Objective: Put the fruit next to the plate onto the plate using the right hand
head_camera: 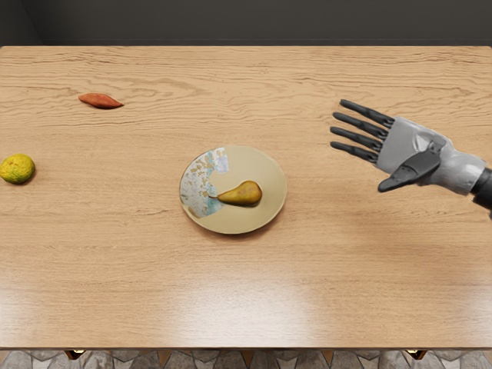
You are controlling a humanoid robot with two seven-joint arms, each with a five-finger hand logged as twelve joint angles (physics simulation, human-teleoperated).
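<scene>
A brown-yellow pear [243, 193] lies on its side on the round beige plate [265, 164] near the table's middle. My right hand [367, 144] hovers well to the right of the plate, fingers spread straight toward the left and holding nothing. A clear gap of wood separates the hand from the plate's rim. No left arm shows in the head view.
An orange-red sweet potato [100, 101] lies at the far left back. A yellow-green citrus fruit [17, 168] sits at the left edge. The wooden table [246, 292] fills the view, with its front edge near the bottom.
</scene>
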